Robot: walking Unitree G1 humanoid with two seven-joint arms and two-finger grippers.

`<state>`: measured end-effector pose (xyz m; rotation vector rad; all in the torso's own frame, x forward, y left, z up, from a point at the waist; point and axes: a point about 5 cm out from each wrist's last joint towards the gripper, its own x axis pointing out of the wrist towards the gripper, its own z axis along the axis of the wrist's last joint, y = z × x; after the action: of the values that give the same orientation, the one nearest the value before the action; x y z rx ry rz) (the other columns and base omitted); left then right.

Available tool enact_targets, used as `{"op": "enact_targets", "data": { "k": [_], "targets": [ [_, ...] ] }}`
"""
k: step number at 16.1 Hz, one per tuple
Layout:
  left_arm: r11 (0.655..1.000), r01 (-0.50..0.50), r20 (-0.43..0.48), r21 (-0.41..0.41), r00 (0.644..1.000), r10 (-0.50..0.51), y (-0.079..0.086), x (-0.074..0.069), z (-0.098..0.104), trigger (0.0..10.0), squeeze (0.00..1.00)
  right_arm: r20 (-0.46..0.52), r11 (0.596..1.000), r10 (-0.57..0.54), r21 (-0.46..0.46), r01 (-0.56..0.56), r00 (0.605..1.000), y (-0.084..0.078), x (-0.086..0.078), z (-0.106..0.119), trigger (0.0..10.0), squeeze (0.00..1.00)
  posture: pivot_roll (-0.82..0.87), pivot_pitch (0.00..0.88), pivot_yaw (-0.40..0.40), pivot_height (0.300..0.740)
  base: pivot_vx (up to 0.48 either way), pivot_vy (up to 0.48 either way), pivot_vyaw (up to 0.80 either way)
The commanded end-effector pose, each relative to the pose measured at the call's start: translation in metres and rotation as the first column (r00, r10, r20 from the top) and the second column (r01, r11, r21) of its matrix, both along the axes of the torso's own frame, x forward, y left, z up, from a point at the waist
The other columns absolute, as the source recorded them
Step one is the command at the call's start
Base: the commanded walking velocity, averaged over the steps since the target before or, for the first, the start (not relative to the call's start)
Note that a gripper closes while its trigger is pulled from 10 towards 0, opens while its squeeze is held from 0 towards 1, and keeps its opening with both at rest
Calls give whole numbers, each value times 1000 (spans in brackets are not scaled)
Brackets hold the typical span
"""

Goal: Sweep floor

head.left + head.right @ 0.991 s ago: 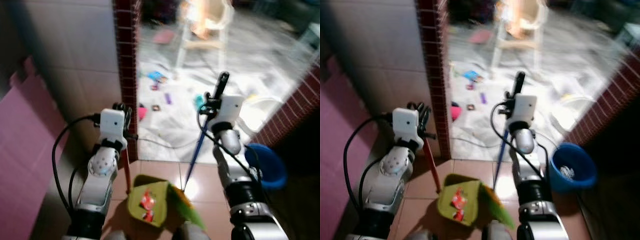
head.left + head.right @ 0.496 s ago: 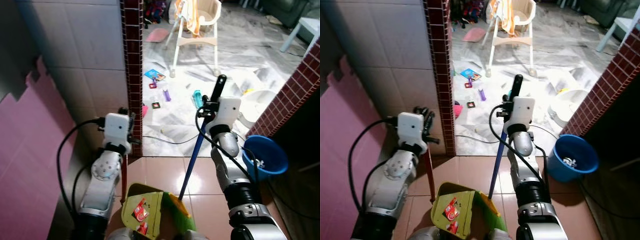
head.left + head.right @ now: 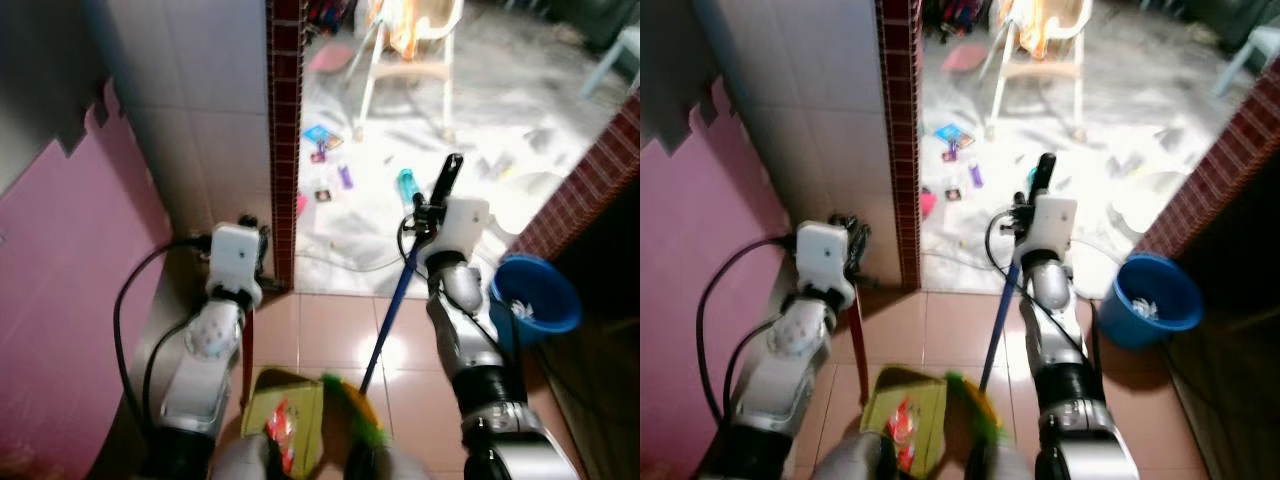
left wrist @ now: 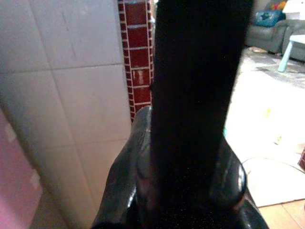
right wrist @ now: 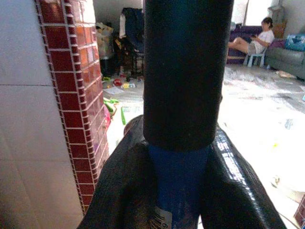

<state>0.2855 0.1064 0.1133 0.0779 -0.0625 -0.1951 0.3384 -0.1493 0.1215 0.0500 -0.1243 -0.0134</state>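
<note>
The right gripper (image 3: 1039, 193) is clamped on the blue broom handle with a black grip sleeve (image 3: 1000, 313); in the right wrist view its two black fingers (image 5: 119, 191) close round the blue shaft just beneath the sleeve. The handle slants down to the green bristle head (image 3: 975, 405) on the reddish-brown tiled floor (image 3: 940, 330), in front of the robot. The high hold looks chosen so that the bristles reach the floor without bending low.

The left gripper (image 3: 847, 238) is raised beside the dark red brick pillar (image 3: 902, 130) and holds the upright red handle (image 3: 859, 345) of the yellow-green plastic dustpan (image 3: 902, 418); in the left wrist view the fingers (image 4: 121, 176) are closed on a dark shaft. The dustpan sits on the floor just beside the bristles, mouth toward them, apparently so that sweepings pass straight in. Red scraps (image 3: 902, 425) already lie inside it; blur prevents an exact count.

Count: one broom, one dustpan, one round blue plastic bucket (image 3: 1156, 298) to the right holding some pale litter, and one cream high chair (image 3: 1040, 55) in the lit room beyond the pillar. At least five small items (image 3: 952, 135) are scattered on the pale sheeted floor (image 3: 1090, 130) there, so the sweeping is judged unfinished. A seated person (image 5: 250, 40) is visible far off in the right wrist view.
</note>
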Motion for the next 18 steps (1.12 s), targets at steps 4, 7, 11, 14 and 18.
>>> {"op": "enact_targets", "data": {
  "k": [4,7,11,14,18],
  "targets": [
    [1000,28,45,-13,999,-28,-8,0,10,10000,0,25,1000,-21,-14,21,999,-5,4,7,10000,0,-12,0,-6,740,-122,0,-641],
    [999,35,45,-14,998,-34,-10,0,10,10000,0,25,1000,-24,-15,24,999,-6,3,6,10000,0,-14,0,-6,740,0,0,-308],
    [1000,15,57,-7,998,-15,-7,-1,9,10000,0,28,1000,-23,-18,23,999,-6,3,6,10000,0,-14,0,-7,740,0,0,0],
    [999,-47,48,-28,998,48,2,0,7,10000,0,24,999,-32,-26,33,999,-9,2,4,10000,0,-15,0,-11,740,0,0,0],
    [978,-157,-62,-138,987,150,16,2,-8,10000,0,17,998,-47,-46,48,999,-15,0,2,10000,0,-23,0,-12,740,0,0,0]
  ]
}}
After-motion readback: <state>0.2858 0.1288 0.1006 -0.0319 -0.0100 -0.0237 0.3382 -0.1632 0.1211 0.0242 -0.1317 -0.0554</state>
